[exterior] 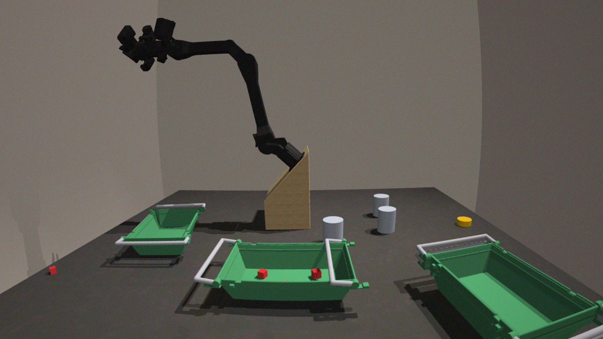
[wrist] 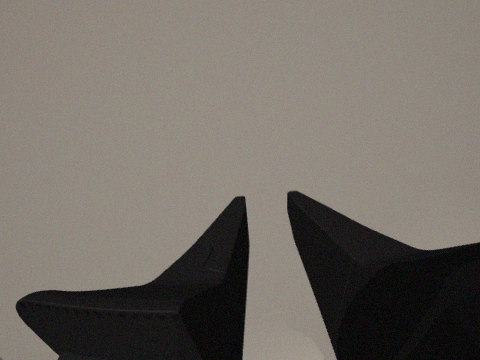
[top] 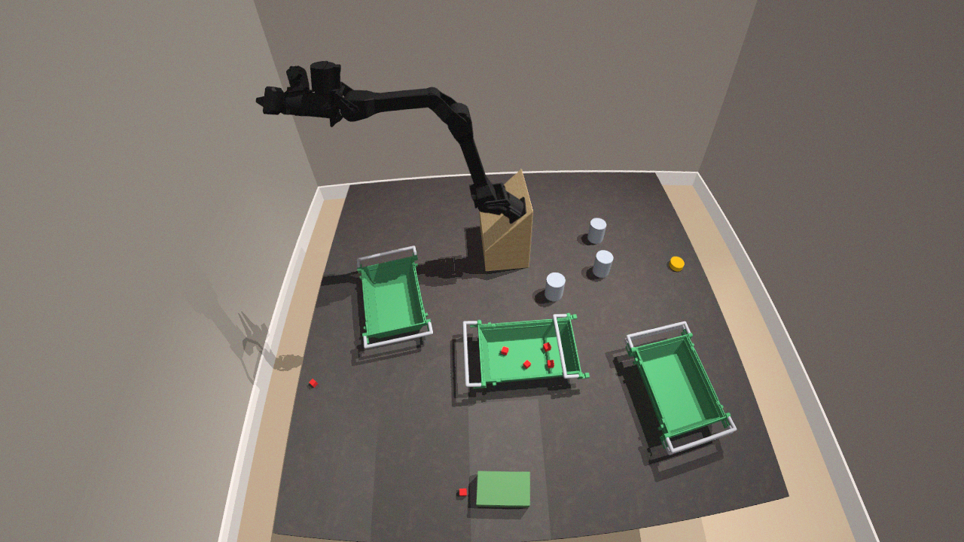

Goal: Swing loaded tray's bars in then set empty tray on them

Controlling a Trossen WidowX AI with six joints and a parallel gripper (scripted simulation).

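The loaded green tray (top: 519,330) (exterior: 286,290) stands mid-table with several red blocks inside. Its left wire bar (top: 466,354) (exterior: 209,259) is swung out beyond the left end. Its right wire bar (top: 560,345) (exterior: 329,261) lies in across the top near the right end. An empty green tray (top: 677,387) (exterior: 497,290) stands at the right, and another empty tray (top: 398,306) (exterior: 158,248) at the left, both with bars outward. My gripper (top: 261,101) (exterior: 122,44) (wrist: 266,203) is slightly open and empty, high above the table's left side, far from all trays.
A wooden stand (top: 508,249) (exterior: 290,206) bears the arm. Three grey cylinders (top: 554,287) (top: 602,264) (top: 596,231) stand right of it. A yellow disc (top: 676,263) lies farther right. A green block (top: 502,488) and a red cube (top: 462,491) lie in front; another red cube (top: 312,382) lies left.
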